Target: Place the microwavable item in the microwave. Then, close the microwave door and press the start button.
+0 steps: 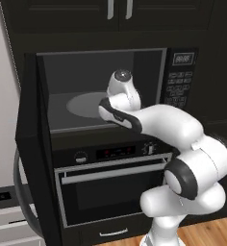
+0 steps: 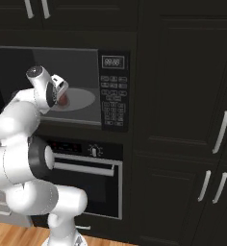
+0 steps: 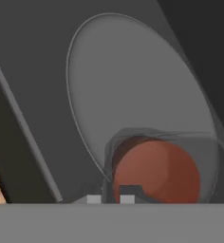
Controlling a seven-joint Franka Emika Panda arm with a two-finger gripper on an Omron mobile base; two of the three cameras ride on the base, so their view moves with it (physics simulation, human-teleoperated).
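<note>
Cup [image 3: 156, 173] — small, squat, reddish-brown, seen from above in the hand view, low over the near edge of the turntable [image 3: 133, 85]. Pinched at the rim by the gripper [image 3: 111, 198], jaws closed on its wall, not fully shut. Hard to say whether resting on the glass or just above it; a shadow sits close around the base. In the right base view, only a sliver of red [image 2: 63, 99] behind the hand, inside the microwave [image 2: 81, 86].

Likely light and rigid — no sag, no dent under the jaws. Smooth sides, so probably slippery; a rim pinch like this one risks a tilt on release. Better taken across the full width, low on the wall, if a regrip is called for. Fragility unclear; looks like ceramic or plastic, cannot tell which.

Outward: grey cavity floor, dark walls, keypad [image 2: 113, 101] to the right under the display [image 2: 112, 61]. Door [image 1: 36, 158] swung wide open to the left. Oven [image 1: 110, 187] below, bar handle across. Dark cupboards all round, wood floor at the bottom.

Placement nearly done, by the look; door and start button not yet dealt with.
</note>
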